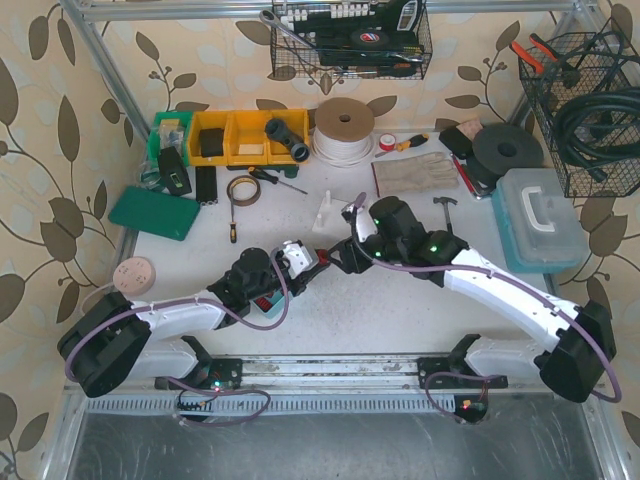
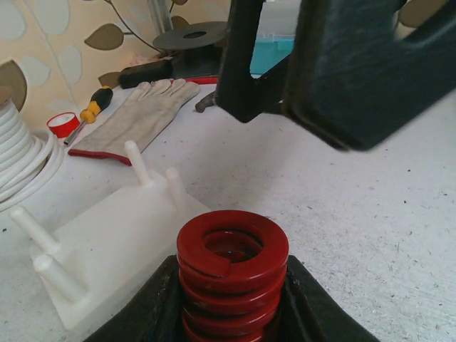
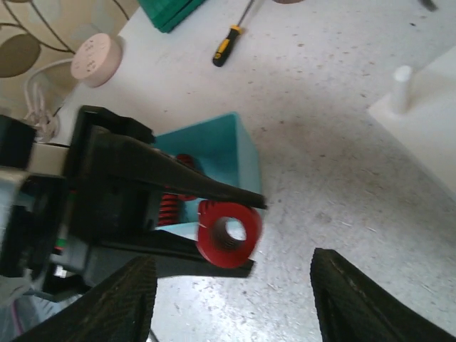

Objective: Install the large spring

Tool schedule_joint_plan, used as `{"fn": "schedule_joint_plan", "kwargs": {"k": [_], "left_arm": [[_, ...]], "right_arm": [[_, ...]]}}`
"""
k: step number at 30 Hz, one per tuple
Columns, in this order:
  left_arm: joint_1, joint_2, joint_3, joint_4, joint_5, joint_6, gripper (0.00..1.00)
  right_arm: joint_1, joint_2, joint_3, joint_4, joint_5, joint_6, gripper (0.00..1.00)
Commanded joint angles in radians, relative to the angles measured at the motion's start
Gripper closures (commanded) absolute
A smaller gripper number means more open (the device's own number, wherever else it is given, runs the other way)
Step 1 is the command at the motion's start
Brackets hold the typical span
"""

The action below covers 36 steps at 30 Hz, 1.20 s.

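Red spring (image 2: 231,260) clamped in left tool (image 1: 303,262); right tool (image 3: 235,303) spread.

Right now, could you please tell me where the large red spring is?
The red spring sits clamped in the left tool, low centre of the left wrist view, beside the white peg block, with the right tool just beyond it.

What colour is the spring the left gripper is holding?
Red all over. The spring shows best in the left wrist view.
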Motion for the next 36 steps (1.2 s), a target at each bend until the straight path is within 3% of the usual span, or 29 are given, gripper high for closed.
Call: {"fn": "schedule_joint_plan", "kwargs": {"k": [1, 10, 25, 28, 35, 36], "left_arm": [[-0.015, -0.029, 0.006, 0.084, 0.022, 0.024, 1.0], [-0.018, -0.033, -0.004, 0.101, 0.016, 0.02, 1.0], [-0.02, -0.031, -0.015, 0.123, 0.002, 0.025, 1.0], [-0.021, -0.03, -0.017, 0.13, 0.002, 0.028, 1.0], [-0.021, -0.027, -0.013, 0.117, -0.048, 0.018, 1.0], [-0.021, -0.025, -0.011, 0.112, -0.052, 0.015, 0.94]], "right_arm": [[0.049, 0.031, 0.062, 0.003, 0.023, 0.022, 0.39], [0.08, 0.107, 0.105, -0.046, 0.136, 0.061, 0.37], [0.106, 0.271, 0.147, -0.02, 0.031, 0.088, 0.47], [0.108, 0.286, 0.151, -0.019, 0.034, 0.087, 0.55], [0.108, 0.263, 0.152, -0.016, 0.067, 0.08, 0.91], [0.108, 0.253, 0.151, -0.016, 0.08, 0.077, 0.95]]}}
